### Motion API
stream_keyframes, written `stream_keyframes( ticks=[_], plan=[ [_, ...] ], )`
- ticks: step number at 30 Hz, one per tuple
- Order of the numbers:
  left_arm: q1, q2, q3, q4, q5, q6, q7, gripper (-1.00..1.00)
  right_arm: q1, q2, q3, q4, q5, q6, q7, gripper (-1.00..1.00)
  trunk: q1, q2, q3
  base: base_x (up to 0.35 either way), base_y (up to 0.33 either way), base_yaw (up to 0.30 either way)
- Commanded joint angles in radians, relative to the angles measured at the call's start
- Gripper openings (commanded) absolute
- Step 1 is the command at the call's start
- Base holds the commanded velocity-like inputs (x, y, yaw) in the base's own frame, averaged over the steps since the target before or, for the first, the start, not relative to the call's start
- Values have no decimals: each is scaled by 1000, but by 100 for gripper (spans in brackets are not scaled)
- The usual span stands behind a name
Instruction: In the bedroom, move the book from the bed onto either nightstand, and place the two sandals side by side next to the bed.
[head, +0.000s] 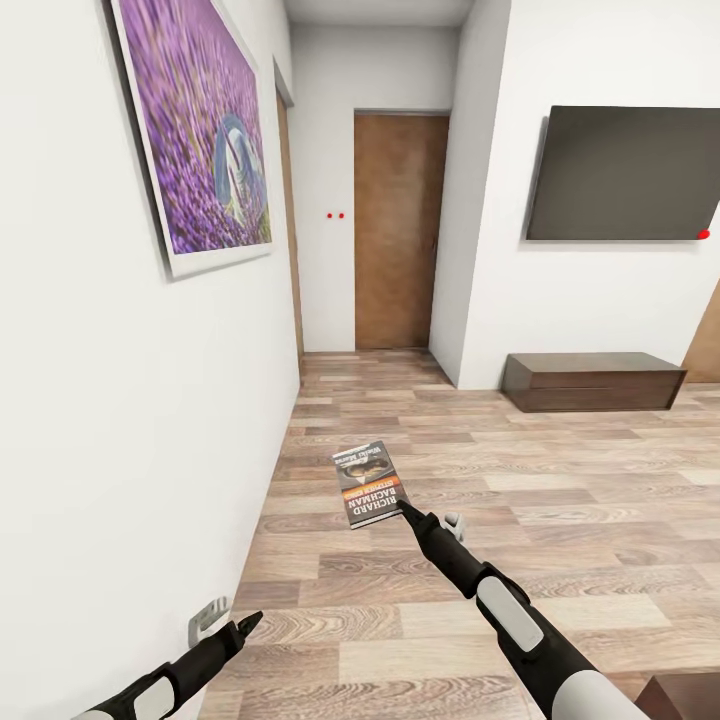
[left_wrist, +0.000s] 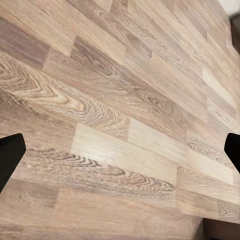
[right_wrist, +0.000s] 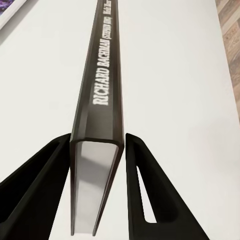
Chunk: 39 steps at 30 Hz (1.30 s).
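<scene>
— Two black fingers (right_wrist: 145, 195) are pressing on one book (right_wrist: 97, 150), one on each cover, with its spine lettering "RICHARD BACHMAN" running away from them.

— So the right tool (head: 405, 510) is gripping the book (head: 367, 484)?

— Yes, it is clamping the lower edge and holding the book in the air over the wood-plank floor (head: 560, 500), cover facing up, well short of the one brown door (head: 398, 228) at the corridor's end.

— And the left tool (head: 246, 626)?

— It is hanging low beside the white wall, below the one purple picture (head: 195, 120); in its wrist view its two fingertips (left_wrist: 10, 157) are standing wide apart over bare floor (left_wrist: 120, 100), holding nothing.

— Anything else near the door?

— To the right of it, one dark screen (head: 625, 172) is hanging above one low brown cabinet (head: 592, 380).
</scene>
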Motion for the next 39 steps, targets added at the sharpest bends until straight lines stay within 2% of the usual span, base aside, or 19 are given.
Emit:
stream_keyframes(
  ticks=[1,15,39],
  plan=[
    [-1,0,8,1,-6,-2,-4,100,-1,-1,3,0,-11,4,2,-100,0,0,-1,0,3,0],
    [-1,2,8,1,-6,-1,-4,100,-1,-1,3,0,-11,3,2,-100,0,0,-1,29,0,0],
    [-1,3,8,1,-7,0,-4,100,-1,-1,3,0,-11,3,2,-100,0,0,-1,152,0,0]
  ],
)
